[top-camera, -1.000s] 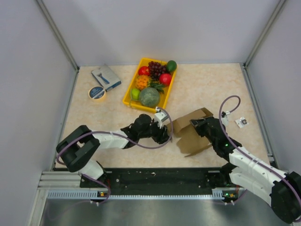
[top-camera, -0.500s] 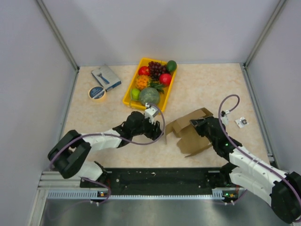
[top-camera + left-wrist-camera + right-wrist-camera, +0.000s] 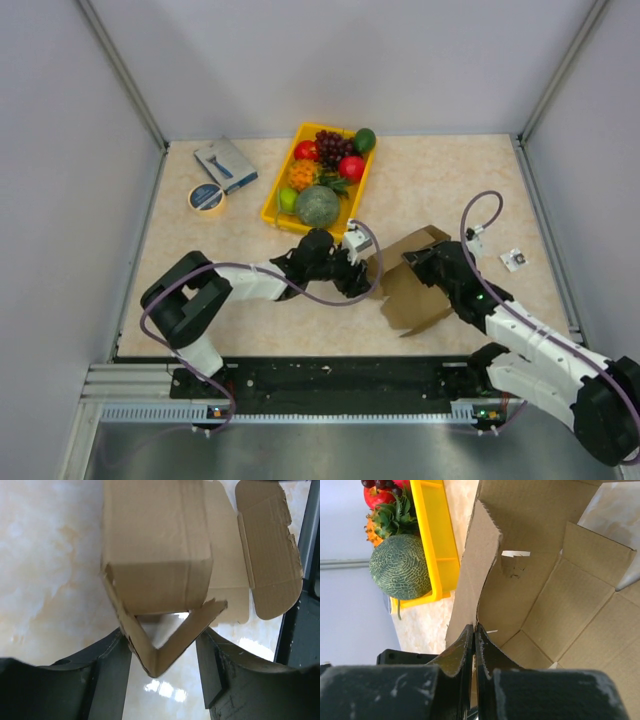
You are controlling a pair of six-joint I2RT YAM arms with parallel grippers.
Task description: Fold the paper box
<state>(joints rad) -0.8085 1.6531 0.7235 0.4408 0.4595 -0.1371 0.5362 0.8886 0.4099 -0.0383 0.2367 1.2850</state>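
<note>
Partly folded, corrugated brown paper box (image 3: 400,300)

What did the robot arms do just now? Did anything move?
The left end effector pulled back to the left, then swung right again, up to the left side of the paper box. Its fingers now stand apart around a folded flap, and that flap has shifted a little. The right end effector stayed shut on the box's wall. The yellow tray and the tape roll did not move.

Brown paper box (image 3: 570,595), yellow tray (image 3: 445,540) (netted green melon (image 3: 400,566))
</note>
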